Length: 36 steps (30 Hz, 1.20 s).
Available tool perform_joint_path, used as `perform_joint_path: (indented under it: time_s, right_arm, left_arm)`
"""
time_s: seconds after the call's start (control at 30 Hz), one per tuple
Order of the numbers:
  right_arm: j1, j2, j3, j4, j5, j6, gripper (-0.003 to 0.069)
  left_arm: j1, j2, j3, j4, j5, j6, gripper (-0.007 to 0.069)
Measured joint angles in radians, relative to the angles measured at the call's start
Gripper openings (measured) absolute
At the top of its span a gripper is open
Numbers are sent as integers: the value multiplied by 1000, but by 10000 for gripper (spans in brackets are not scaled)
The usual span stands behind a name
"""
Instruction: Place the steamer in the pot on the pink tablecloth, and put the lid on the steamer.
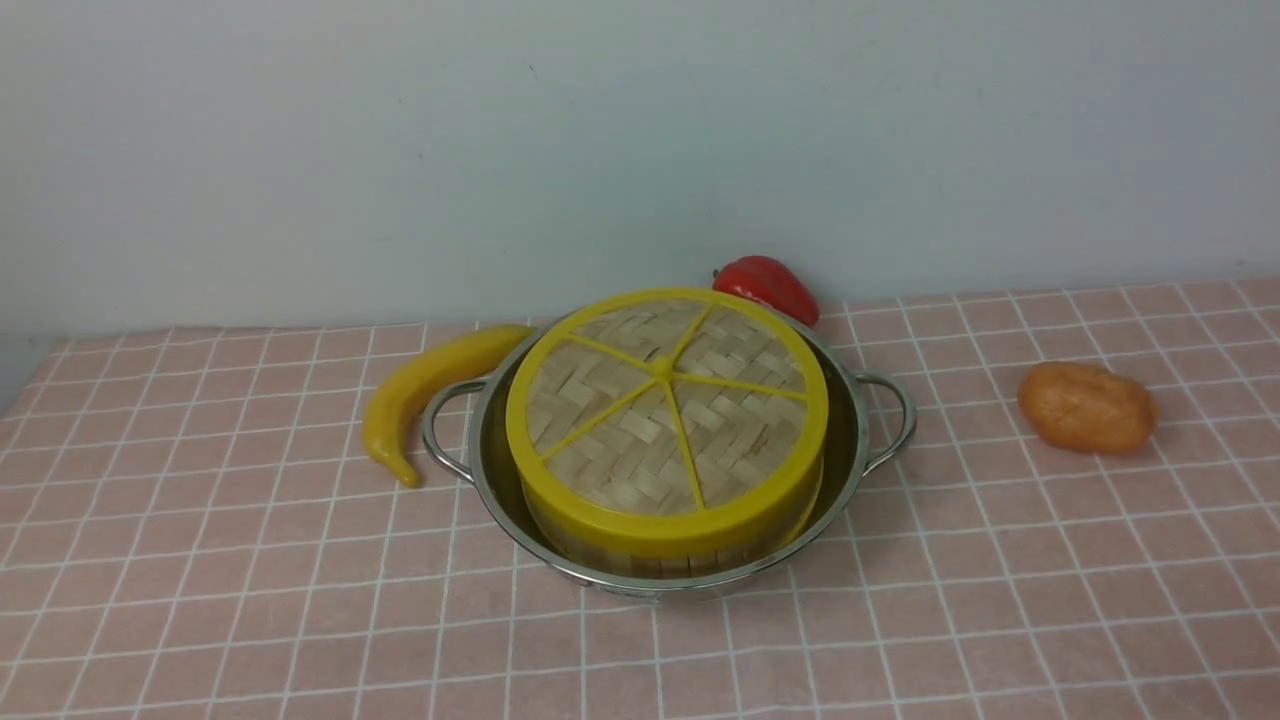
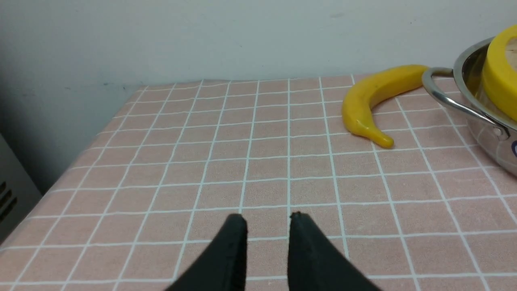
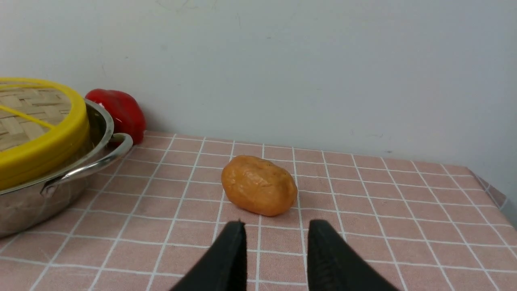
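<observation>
Both pincers, left pincer [image 2: 267,218] and right pincer [image 3: 276,224], sit parted and empty over the pink tablecloth [image 1: 200,560]. Lid [image 1: 665,400] caps the steamer [image 1: 640,555] inside the pot [image 1: 850,440], banana at its 9 o'clock. Looks pretty much done.

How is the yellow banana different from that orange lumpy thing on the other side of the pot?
The banana is yellow, long and curved; the orange lump is short, rounded and bumpy. The banana lies on the robot's left, right beside the pot handle; the orange lump lies on the right, well apart from the pot. The banana looks smooth and shiny, the lump duller. Both rest on the pink tablecloth, untouched by either gripper.
</observation>
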Motion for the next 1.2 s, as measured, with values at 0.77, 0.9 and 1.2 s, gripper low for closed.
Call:
perform_joint_path:
  time_s: [0.77,0.9,1.2]
  right_arm:
    - [0,0,0,0,0,0,240]
    - [0,0,0,0,0,0,240]
    - [0,0,0,0,0,0,240]
  left_arm:
    - [0,0,0,0,0,0,189]
    - [0,0,0,0,0,0,191]
    - [0,0,0,0,0,0,209]
